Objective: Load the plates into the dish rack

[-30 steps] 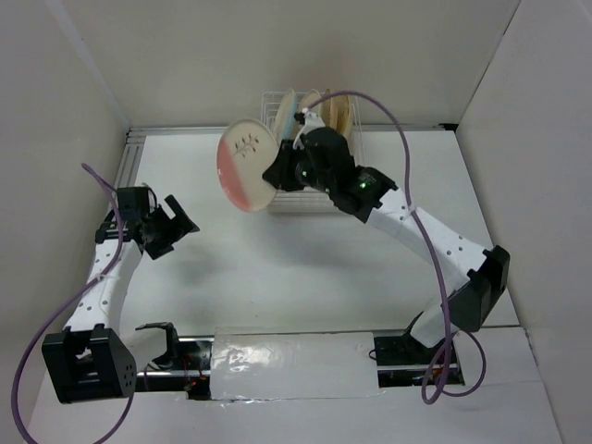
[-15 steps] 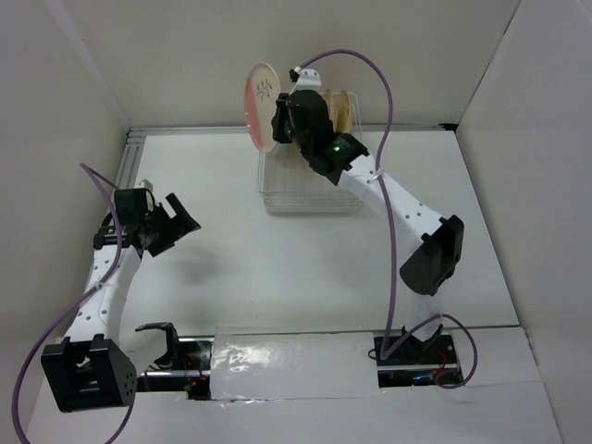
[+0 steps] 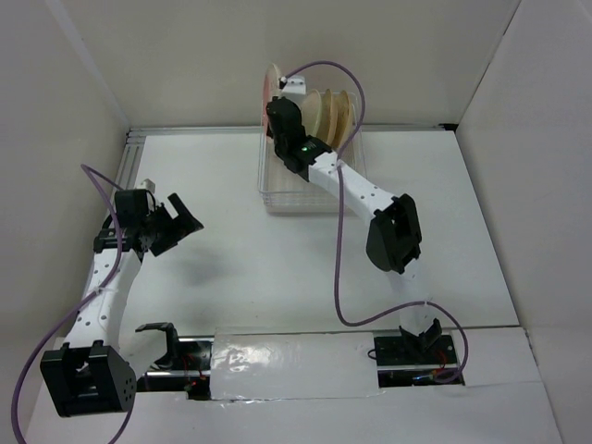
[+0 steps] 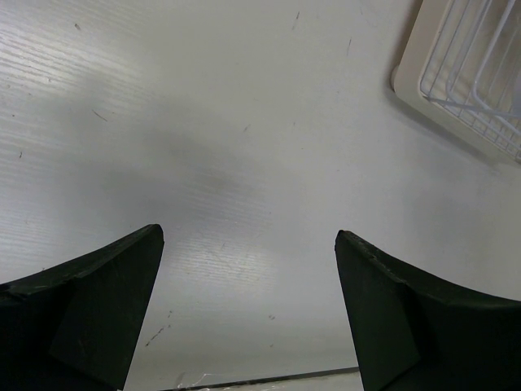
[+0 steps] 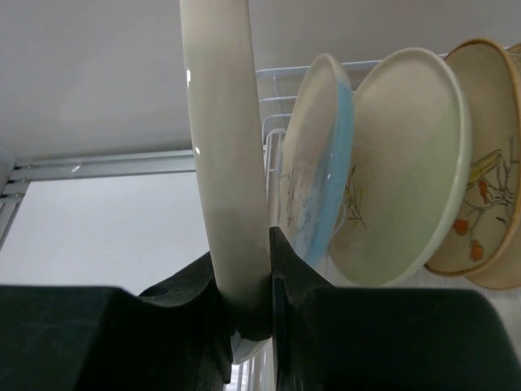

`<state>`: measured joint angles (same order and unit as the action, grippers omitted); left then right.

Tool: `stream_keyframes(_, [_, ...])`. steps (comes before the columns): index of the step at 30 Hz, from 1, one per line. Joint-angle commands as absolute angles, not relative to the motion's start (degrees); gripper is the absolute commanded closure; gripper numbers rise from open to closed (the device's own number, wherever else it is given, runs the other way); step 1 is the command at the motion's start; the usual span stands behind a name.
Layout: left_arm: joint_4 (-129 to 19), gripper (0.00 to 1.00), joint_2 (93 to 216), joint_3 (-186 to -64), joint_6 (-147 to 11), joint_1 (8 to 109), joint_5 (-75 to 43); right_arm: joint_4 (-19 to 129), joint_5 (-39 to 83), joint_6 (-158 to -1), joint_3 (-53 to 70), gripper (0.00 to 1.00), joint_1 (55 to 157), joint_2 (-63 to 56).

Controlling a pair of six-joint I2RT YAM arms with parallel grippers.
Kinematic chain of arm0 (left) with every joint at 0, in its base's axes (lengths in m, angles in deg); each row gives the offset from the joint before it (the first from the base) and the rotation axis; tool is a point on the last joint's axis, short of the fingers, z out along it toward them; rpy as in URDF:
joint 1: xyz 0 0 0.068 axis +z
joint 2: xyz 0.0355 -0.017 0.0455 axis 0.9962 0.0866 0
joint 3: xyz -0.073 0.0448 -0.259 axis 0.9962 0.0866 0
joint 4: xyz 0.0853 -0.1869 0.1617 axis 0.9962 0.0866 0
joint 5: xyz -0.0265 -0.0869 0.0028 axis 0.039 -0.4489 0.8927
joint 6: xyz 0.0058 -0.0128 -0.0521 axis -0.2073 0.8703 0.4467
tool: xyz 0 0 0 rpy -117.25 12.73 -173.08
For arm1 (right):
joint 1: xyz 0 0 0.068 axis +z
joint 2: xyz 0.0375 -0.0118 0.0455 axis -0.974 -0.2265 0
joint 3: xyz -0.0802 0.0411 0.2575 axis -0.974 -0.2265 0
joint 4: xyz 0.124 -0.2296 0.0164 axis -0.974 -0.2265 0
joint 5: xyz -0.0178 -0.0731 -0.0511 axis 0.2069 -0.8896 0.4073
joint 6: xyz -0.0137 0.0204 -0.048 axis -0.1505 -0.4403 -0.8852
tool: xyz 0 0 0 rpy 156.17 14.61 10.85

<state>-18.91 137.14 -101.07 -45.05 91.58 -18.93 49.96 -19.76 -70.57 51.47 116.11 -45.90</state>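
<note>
Pinched edge-on in the right gripper (image 5: 242, 285), both fingers tight against a thick glossy rim: the pink plate (image 5: 220, 122), cream on the side seen from the wrist, pink at the edge from above, upright. Raised over the left end of the dish rack (image 3: 310, 196), just left of the plates already standing there.

Inside the rack, on edge and leaning, left to right: the blue plate (image 5: 321, 163) with a faint sprig, the green plate (image 5: 407, 163) with a thin dark sprig, then two tan plates (image 5: 480, 163) with orange-and-yellow leaves. White wire, rectangular, at the far middle of the table (image 4: 203, 122).

Well left of the rack and nearer: the left gripper (image 4: 248, 236), spread wide, nothing between its fingers, above bare table.
</note>
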Motion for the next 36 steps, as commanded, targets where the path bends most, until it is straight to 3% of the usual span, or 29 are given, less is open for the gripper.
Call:
stream_keyframes(1, [-20.81,0.00,136.25,-100.74,-46.31,91.36,-20.02,61.47,-25.03,-70.10,59.43,1.00,115.84,-47.45])
stream_keyframes(11, [-20.81,0.00,136.25,-100.74,-46.31,90.83,-21.69,67.01,-31.97,-70.10,59.51,1.00,115.84,-54.75])
stream_keyframes(23, [-20.81,0.00,136.78,-100.74,-46.84,90.83,-23.26,64.46,-31.97,-73.88,70.93,0.99,116.98,-66.44])
stream_keyframes(27, [-20.81,0.00,136.78,-100.74,-46.84,90.83,-23.27,65.60,-31.36,-75.02,71.47,0.91,116.99,-68.55])
stream_keyframes(36, [-21.33,0.00,136.78,-100.74,-46.84,90.83,-23.27,66.13,-29.33,-76.25,71.47,0.62,118.04,-68.29])
